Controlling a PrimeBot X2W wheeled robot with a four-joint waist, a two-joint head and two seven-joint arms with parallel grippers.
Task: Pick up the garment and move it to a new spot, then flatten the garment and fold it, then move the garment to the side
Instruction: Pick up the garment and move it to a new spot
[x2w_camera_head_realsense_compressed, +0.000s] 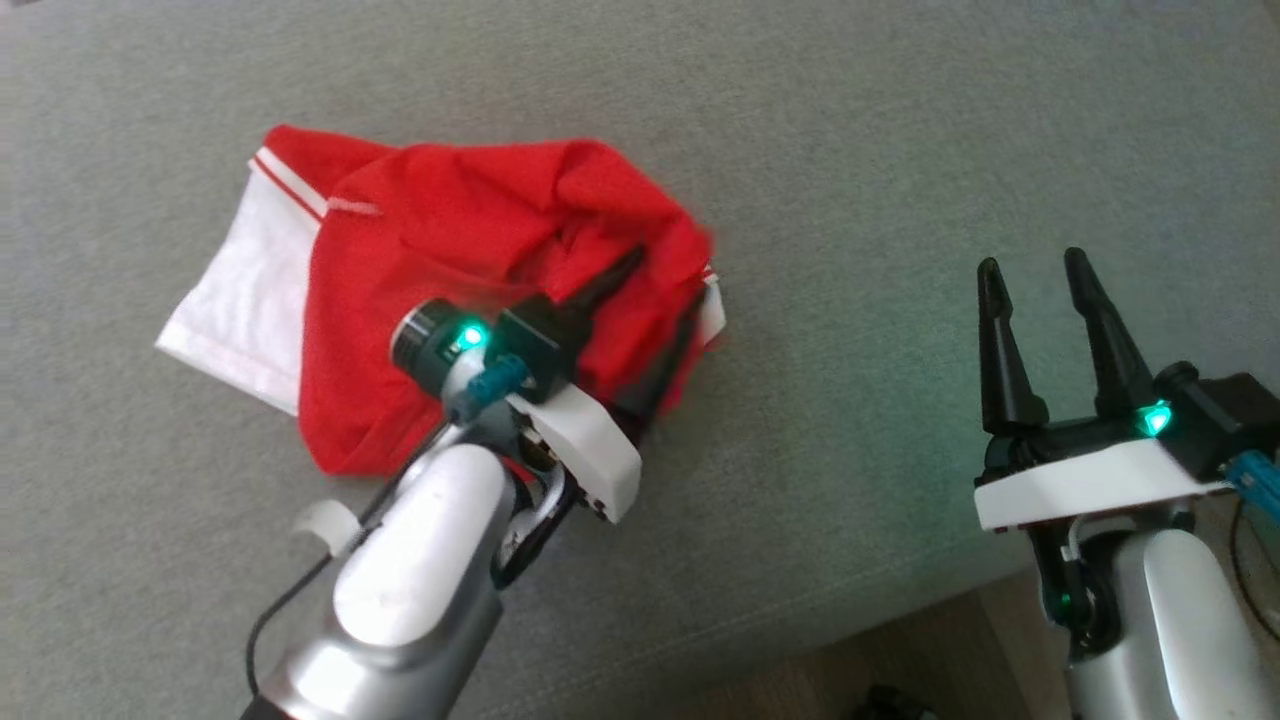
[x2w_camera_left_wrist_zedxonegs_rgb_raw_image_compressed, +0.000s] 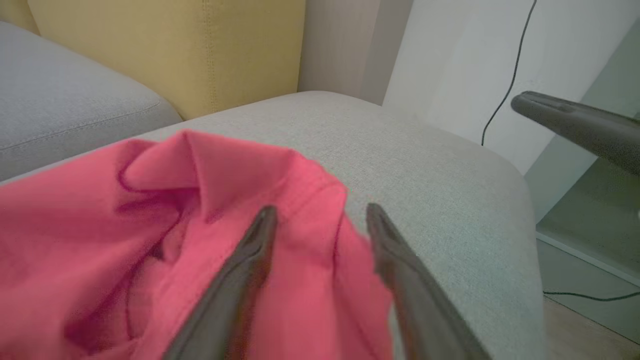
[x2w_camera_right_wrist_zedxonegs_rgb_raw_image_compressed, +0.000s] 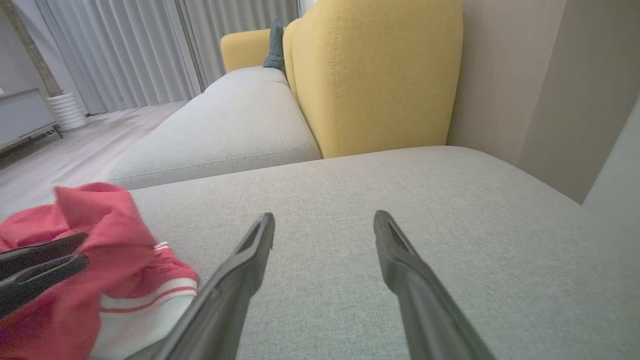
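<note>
So the garment (x2w_camera_head_realsense_compressed: 440, 240), a red jersey with white panels and thin red-and-white striping, is lying in a rumpled heap on the grey seat cushion (x2w_camera_head_realsense_compressed: 850, 150), over toward the robot's left. From above you get the whole layout: a white panel sticks out flat on the far left of the heap, and the left gripper (x2w_camera_head_realsense_compressed: 667, 275) is down on the right-hand edge of the red fabric. Its fingers are spread apart, and as far as I can see they aren't pinching anything. The left wrist camera shows it best: a red fold bunches up between the two dark fingers and under them, but the fabric just lies there loose. It also catches one finger of the other arm poking in at the upper right, plus a black cable (x2w_camera_left_wrist_zedxonegs_rgb_raw_image_compressed: 510, 75) running down the pale wall. The right gripper (x2w_camera_head_realsense_compressed: 1032, 262) is well apart from the jersey, over bare cushion near the edge where the wooden floor (x2w_camera_head_realsense_compressed: 900, 640) starts, jaws wide and holding nothing. Its wrist view adds the room: a yellow backrest (x2w_camera_right_wrist_zedxonegs_rgb_raw_image_compressed: 375, 75), grey curtains (x2w_camera_right_wrist_zedxonegs_rgb_raw_image_compressed: 125, 50), a teal cushion (x2w_camera_right_wrist_zedxonegs_rgb_raw_image_compressed: 275, 45), and the jersey's white striped hem by the left arm's fingers (a bit blurry there).
</note>
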